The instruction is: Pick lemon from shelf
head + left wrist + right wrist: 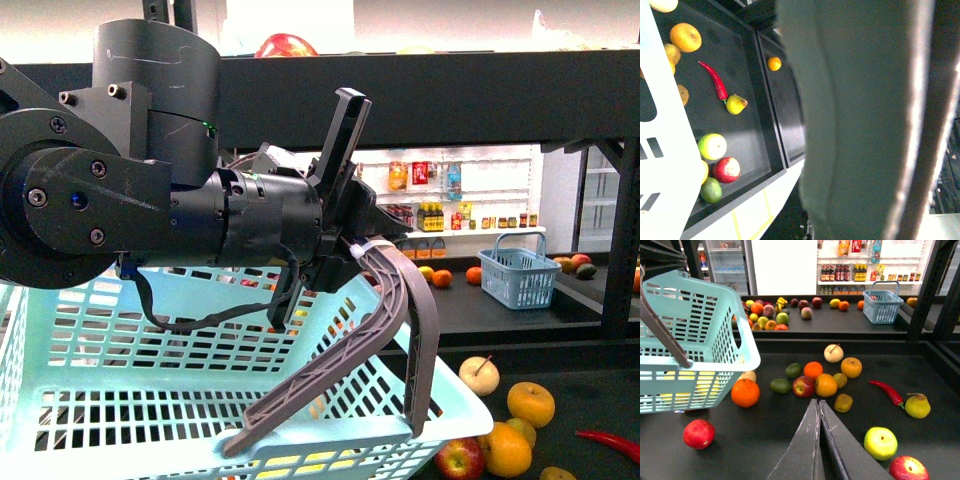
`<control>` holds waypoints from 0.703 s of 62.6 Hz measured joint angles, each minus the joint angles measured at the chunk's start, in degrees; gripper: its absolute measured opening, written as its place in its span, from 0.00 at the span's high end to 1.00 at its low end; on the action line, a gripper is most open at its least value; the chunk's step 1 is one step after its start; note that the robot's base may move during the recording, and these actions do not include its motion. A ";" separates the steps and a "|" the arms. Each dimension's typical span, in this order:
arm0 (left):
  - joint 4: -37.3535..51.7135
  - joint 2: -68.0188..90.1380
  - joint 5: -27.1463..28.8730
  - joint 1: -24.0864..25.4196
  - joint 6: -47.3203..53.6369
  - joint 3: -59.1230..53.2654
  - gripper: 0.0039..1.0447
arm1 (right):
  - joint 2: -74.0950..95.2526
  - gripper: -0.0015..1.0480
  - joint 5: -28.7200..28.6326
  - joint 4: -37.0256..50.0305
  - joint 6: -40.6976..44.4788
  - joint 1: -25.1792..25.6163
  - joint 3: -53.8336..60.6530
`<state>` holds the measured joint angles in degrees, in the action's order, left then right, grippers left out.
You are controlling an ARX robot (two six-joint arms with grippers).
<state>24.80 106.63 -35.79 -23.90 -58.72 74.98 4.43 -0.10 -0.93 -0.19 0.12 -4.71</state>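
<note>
Zero progress on the pick, by our read: neither gripper has fruit. Left gripper holds the pale blue basket by its grey-brown handle. Right gripper has its fingers pressed together, empty, above the shelf tray. Lemon, we think, is the small yellow fruit lying on that tray, tucked against the orange and near the yellow apple. In the front view it sits approx 5 o'clock, just past the basket's corner. Yellow also shows thru the basket slots; can't tell what it is. Left to do: spread right gripper, reach, close on lemon, lift it clear.
</note>
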 joint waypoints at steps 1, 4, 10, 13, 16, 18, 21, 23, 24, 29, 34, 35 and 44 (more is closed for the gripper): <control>0.00 0.00 0.00 0.00 0.04 0.00 0.94 | -0.11 0.97 0.00 0.09 0.00 0.00 0.11; 0.00 0.00 -0.02 -0.02 0.04 0.00 0.94 | -0.42 0.97 -0.02 0.20 0.00 0.00 0.37; 0.00 0.00 -0.02 -0.02 -0.09 0.00 0.94 | -0.83 0.97 -0.02 0.20 0.00 0.00 0.87; 0.00 0.00 0.00 -0.02 -0.07 0.00 0.94 | -1.05 0.97 0.00 0.31 0.00 0.00 1.11; 0.00 0.00 0.02 0.00 -0.02 0.00 0.94 | -1.36 0.97 0.00 0.39 0.00 0.00 1.53; 0.00 0.00 0.00 0.00 -0.02 0.00 0.94 | -1.46 0.97 -0.02 0.39 0.00 0.00 1.73; 0.00 0.00 -0.02 -0.02 -0.04 0.00 0.94 | -1.57 0.97 0.00 0.39 0.00 0.00 1.88; 0.00 0.00 -0.04 -0.02 -0.04 0.00 0.94 | -1.70 0.97 -0.02 0.44 0.00 0.00 1.99; 0.00 0.00 -0.04 -0.02 -0.04 0.00 0.94 | -1.75 0.97 0.00 0.46 0.00 0.00 2.05; 0.00 0.00 -0.02 -0.02 -0.04 0.00 0.94 | -3.37 0.97 0.00 0.68 0.00 -0.02 3.56; 0.00 0.00 0.02 0.00 0.00 0.00 0.94 | -3.82 0.97 0.09 0.74 0.02 -0.02 3.85; 0.00 0.00 0.04 0.00 0.00 0.00 0.94 | -3.85 0.97 0.07 0.74 0.02 -0.02 3.85; 0.00 0.00 -0.02 -0.02 -0.04 0.00 0.94 | -4.04 0.97 0.02 0.79 0.02 -0.02 3.85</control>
<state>24.80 106.63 -35.81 -23.92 -58.76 74.98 0.38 -0.08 -0.14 -0.16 0.10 -0.86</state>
